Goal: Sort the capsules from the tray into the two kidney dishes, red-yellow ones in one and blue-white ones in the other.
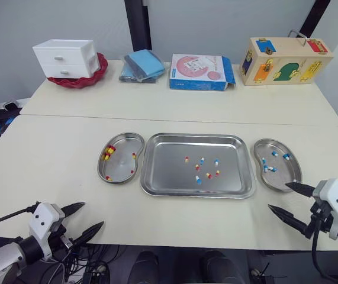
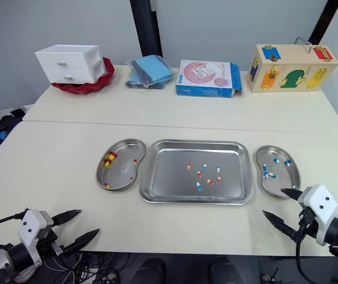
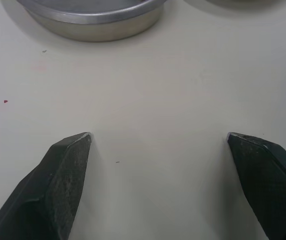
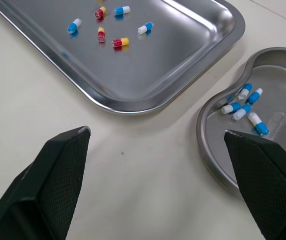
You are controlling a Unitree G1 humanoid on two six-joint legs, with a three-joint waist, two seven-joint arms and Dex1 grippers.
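While some seven capsules [image 1: 202,161] lie mixed and close together in the tray [image 1: 169,171], sorting seems part done: red-yellow ones in the left dish [image 1: 120,168] at the tray's 9 o'clock, blue-white in the right dish [image 1: 281,180] at 3 o'clock. At 7 o'clock the left gripper [image 1: 94,214], at 4 o'clock the right gripper [image 1: 277,196]: both wide apart, empty. Risks: a pinch on slick steel may squirt a capsule away or catch two; the right gripper, near its dish, may knock it.

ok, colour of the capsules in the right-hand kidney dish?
Those capsules are blue-white; right wrist view shows it best.
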